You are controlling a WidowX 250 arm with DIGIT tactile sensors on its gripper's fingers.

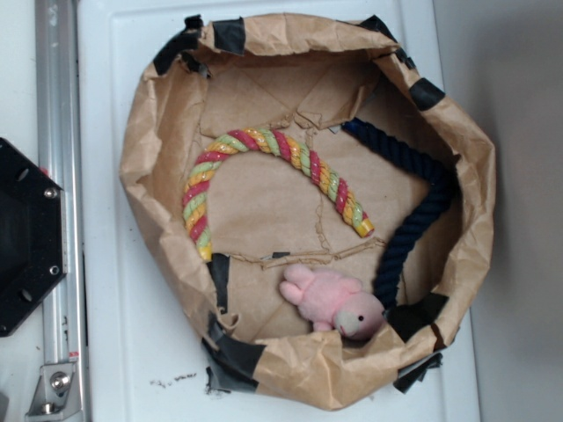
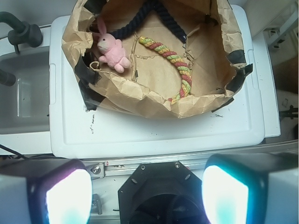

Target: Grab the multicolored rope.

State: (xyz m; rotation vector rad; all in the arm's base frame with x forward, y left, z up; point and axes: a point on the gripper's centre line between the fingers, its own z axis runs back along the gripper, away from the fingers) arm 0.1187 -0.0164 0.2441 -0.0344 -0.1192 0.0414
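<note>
1. At the left edge of the exterior view a black hexagonal base plate (image 1: 25, 237) sits beside a silver aluminium rail (image 1: 60, 202); both lie just left of the white bench (image 1: 123, 352).
2. On the bench stands a brown paper basket (image 1: 145, 149), its crumpled rim patched with black tape (image 1: 230, 353).
3. Inside, towards the left and middle of the basket floor, lies the multicolored rope (image 1: 264, 141), arched, both ends pointing to the lower edge; nothing touches it.
4. Below the arch, near the lower rim, a pink plush bunny (image 1: 330, 301) lies on its side.
5. To the right, a dark navy rope (image 1: 413, 220) curves along the basket wall, one end just beside the bunny.
6. In the wrist view the fingers (image 2: 67, 193) show wide apart, released and holding nothing, well short of the basket.
</note>
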